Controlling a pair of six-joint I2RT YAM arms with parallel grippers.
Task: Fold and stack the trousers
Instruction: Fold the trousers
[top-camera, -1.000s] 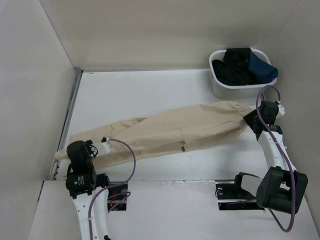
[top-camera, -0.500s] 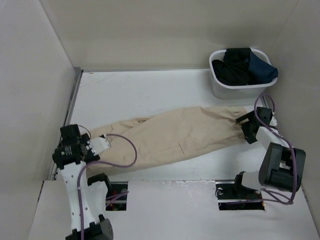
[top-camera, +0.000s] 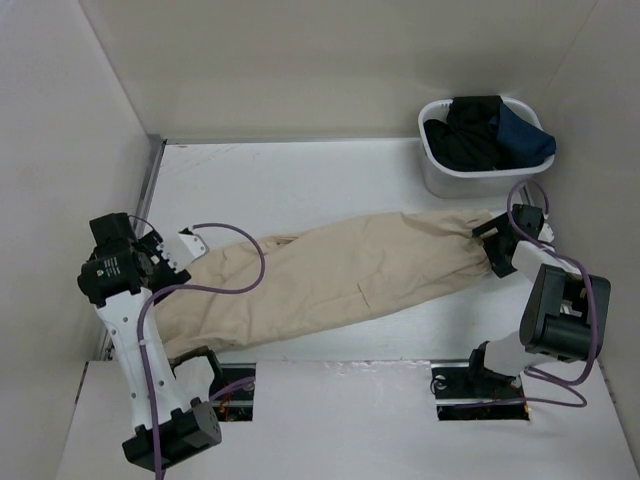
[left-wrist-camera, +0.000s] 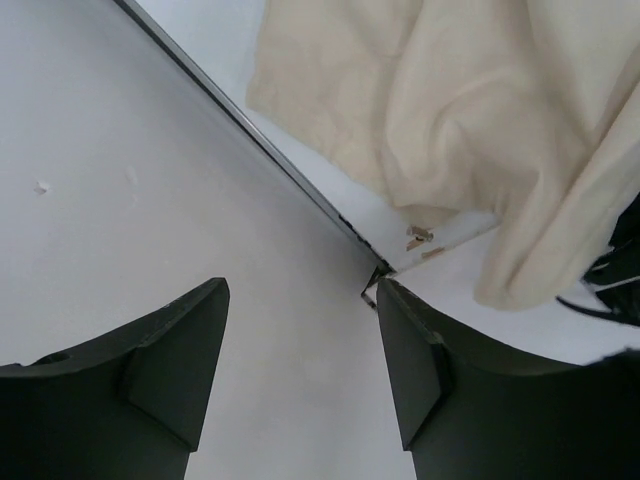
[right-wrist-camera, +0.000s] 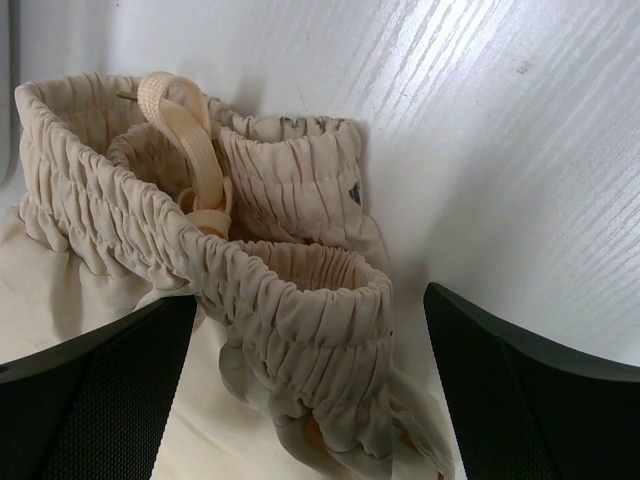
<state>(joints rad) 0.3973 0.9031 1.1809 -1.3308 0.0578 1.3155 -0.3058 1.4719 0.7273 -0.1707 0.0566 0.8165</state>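
The trousers (top-camera: 340, 278) are laid out long and slanting across the white bench (top-camera: 300, 180), with the waist up at the far right and the legs running down to the near left corner. On the right, the right end effector (top-camera: 489, 248) sits right at that waist end, jaws spread wide. The wrist view shows the gathered waistband (right-wrist-camera: 250, 260) bunched on the bench in front of the two dark fingers (right-wrist-camera: 100, 400), its flat drawstring (right-wrist-camera: 185, 130) looped on top, and nothing is pinched. Over on the left, the left end effector (top-camera: 190, 242) is lifted above the leg end, jaws parted and empty. Its own camera looks down past the fingers (left-wrist-camera: 410, 360) at the side wall (left-wrist-camera: 120, 200) and the metal rail (left-wrist-camera: 255, 132) edging the bench, with beige cloth (left-wrist-camera: 450, 100) rumpled beyond. In the far right corner, just behind the waist, stands a white tub (top-camera: 435, 178) holding a black garment (top-camera: 465, 135) and a navy garment (top-camera: 522, 135).
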